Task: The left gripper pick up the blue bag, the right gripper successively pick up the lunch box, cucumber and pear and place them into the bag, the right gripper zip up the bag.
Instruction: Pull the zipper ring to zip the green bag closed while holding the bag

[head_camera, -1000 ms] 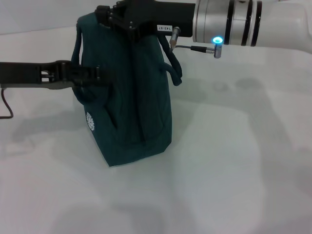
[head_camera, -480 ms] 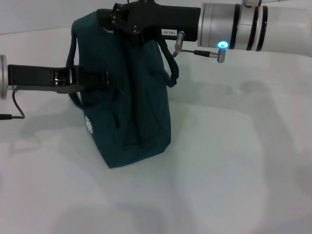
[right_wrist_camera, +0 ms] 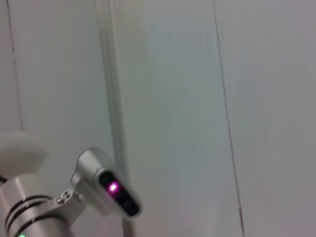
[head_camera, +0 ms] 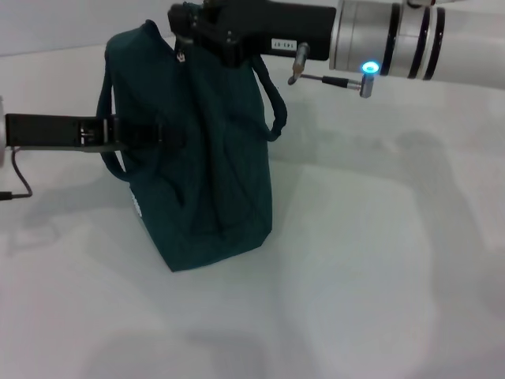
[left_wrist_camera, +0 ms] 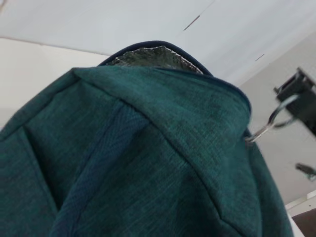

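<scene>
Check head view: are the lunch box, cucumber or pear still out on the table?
No, only the bag stands on the table, with the left gripper at its side and the right gripper at its top.

Three camera views, one shared object
The blue bag (head_camera: pixel 197 150) is seen from above by the head camera and pressed close by the left wrist camera; the right wrist camera is turned away

You can see a white label (head_camera: pixel 282 45) with small dark characters on the right gripper (head_camera: pixel 189 30) above the blue bag (head_camera: pixel 201 150), but the characters there cannot be read.
</scene>
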`<action>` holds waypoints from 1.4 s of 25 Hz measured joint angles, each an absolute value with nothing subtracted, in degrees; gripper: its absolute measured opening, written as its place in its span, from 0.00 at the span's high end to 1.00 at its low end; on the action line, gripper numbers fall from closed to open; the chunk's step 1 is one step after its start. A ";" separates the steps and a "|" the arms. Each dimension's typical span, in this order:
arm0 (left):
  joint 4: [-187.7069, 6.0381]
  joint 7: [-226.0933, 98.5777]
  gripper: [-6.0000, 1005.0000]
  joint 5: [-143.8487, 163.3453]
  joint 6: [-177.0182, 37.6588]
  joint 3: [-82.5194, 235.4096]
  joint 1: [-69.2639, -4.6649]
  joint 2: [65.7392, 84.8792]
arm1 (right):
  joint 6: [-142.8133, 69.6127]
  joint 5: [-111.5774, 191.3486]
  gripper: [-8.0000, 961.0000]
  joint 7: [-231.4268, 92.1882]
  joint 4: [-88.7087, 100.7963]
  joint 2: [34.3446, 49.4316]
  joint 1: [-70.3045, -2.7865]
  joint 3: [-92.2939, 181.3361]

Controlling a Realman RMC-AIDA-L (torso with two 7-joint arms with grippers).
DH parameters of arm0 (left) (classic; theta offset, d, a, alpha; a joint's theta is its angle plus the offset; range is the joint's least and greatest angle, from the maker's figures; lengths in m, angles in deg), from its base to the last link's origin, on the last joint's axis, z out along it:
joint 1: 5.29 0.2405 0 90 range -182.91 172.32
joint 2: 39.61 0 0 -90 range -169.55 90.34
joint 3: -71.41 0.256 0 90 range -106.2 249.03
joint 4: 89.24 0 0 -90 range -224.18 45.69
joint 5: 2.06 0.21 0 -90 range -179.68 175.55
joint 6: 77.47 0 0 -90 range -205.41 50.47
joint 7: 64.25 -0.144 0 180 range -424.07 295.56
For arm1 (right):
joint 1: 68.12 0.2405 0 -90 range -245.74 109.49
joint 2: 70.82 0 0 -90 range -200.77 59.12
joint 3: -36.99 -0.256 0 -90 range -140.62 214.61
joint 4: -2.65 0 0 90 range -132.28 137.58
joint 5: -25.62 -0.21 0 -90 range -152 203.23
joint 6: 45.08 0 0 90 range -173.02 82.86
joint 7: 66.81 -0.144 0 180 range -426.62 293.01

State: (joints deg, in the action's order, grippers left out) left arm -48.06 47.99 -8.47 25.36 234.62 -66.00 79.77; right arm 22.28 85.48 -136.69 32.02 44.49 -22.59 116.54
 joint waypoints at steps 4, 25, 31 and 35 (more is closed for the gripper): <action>-47.98 46.29 0.63 -8.58 25.56 234.62 -65.35 79.50 | 22.29 85.47 0.98 -136.73 32.31 44.49 -22.76 115.31; -48.48 36.13 0.89 -4.70 34.08 234.63 -61.83 77.41 | 19.87 85.89 0.98 -136.72 32.36 44.44 -23.16 113.72; -48.62 34.92 0.91 -4.40 36.09 234.62 -60.41 76.05 | 19.89 85.85 0.98 -136.69 32.36 44.32 -23.31 113.71; -48.85 33.73 0.90 -4.40 37.73 234.62 -59.14 74.90 | 19.89 85.81 0.98 -136.68 32.36 44.16 -23.53 113.72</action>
